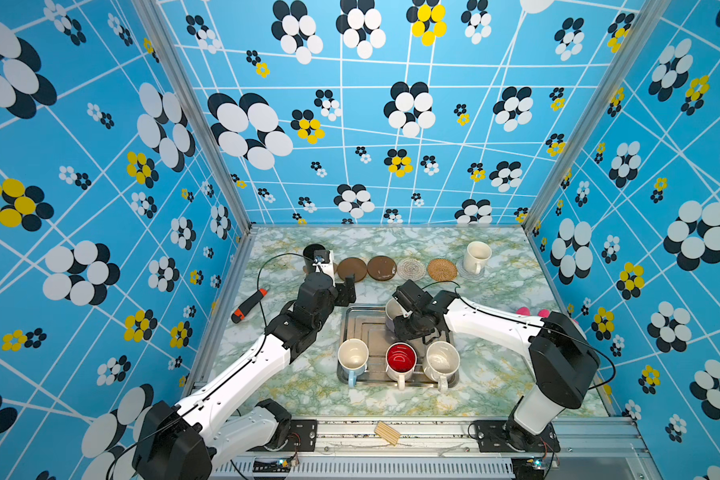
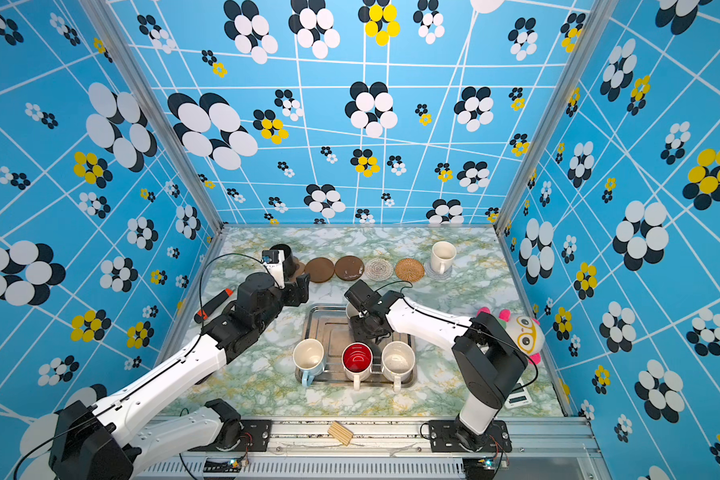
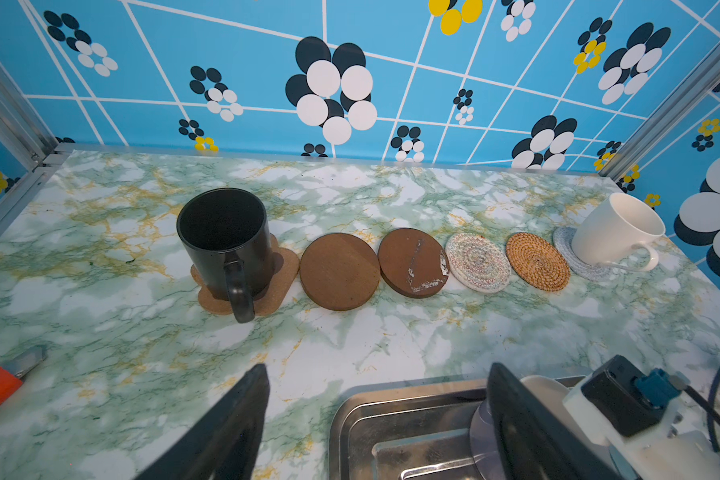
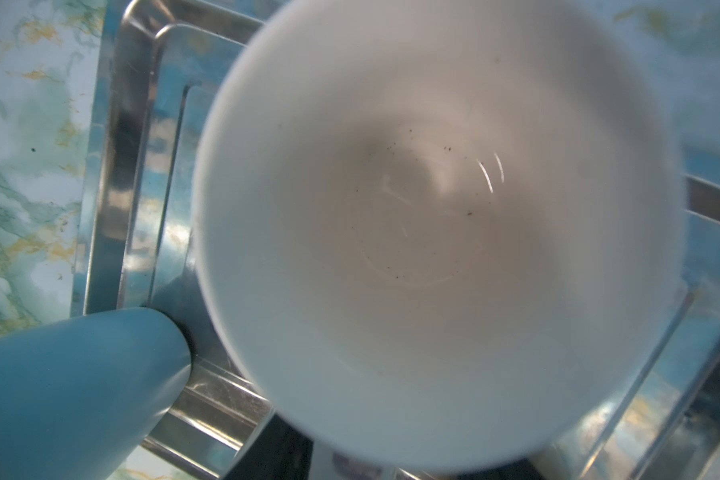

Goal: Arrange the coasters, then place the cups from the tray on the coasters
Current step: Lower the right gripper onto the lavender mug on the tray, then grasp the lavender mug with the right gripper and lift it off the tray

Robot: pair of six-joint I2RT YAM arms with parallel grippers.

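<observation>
Six coasters lie in a row at the back. A black cup stands on the paw coaster and a cream cup on the grey spiral one. Between them lie two dark-brown discs, a lacy disc and a rattan disc, all bare. The tray holds light-blue, red-inside, speckled and lavender cups. My right gripper is down at the lavender cup, whose rim hides its jaws. My left gripper hangs open and empty by the tray's back-left corner.
An orange-and-black tool lies near the left wall. A plush toy and a small white device sit by the right wall behind the right arm. A wooden piece rests on the front rail.
</observation>
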